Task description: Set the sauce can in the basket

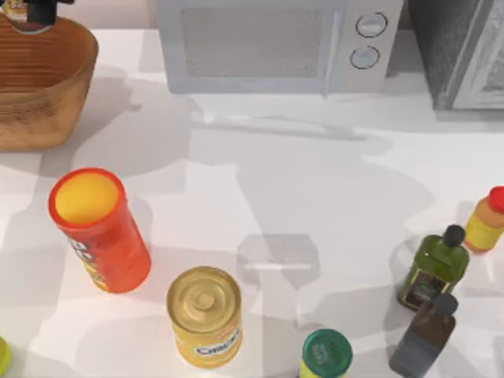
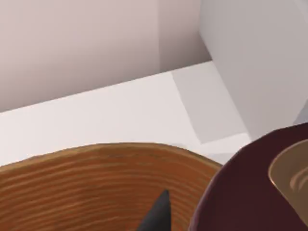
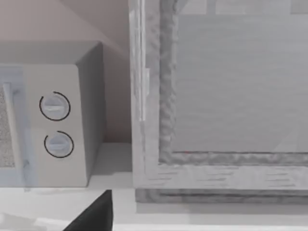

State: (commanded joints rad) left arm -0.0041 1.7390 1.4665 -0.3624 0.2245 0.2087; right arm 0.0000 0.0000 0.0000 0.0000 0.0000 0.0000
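Nearest us on the white table (image 1: 299, 181), front edge: a green-lidded jar (image 1: 326, 354), cut off below, and a dark brown bottle (image 1: 425, 335) w/ a black cap, lying at a slant. At the left edge a yellow sliver (image 1: 2, 354) is too cropped to name. Just behind stands a gold can (image 1: 205, 315), metal top ringed, yellow label. Further back are an olive bottle (image 1: 435, 269) w/ a black stopper and a tall red-orange canister (image 1: 98, 228) w/ a flat yellow top. At the right edge is a yellow bottle (image 1: 487, 220), red cap, partly cropped.

Far left is the basket (image 1: 47, 87): round, woven wicker, ribbed tan sides, cut off at the left edge. The left gripper (image 1: 35, 12) hangs over its far rim, pinching the sauce can (image 2: 240, 192). In the left wrist view the can is a dark maroon curve w/ a bit of gold top, above the rim, mostly out of frame.

At the back are a smooth grey microwave (image 1: 268, 47) w/ two dials and a rough grey cabinet (image 1: 465, 55). The right gripper (image 3: 94, 216) faces them; we can't tell its state.
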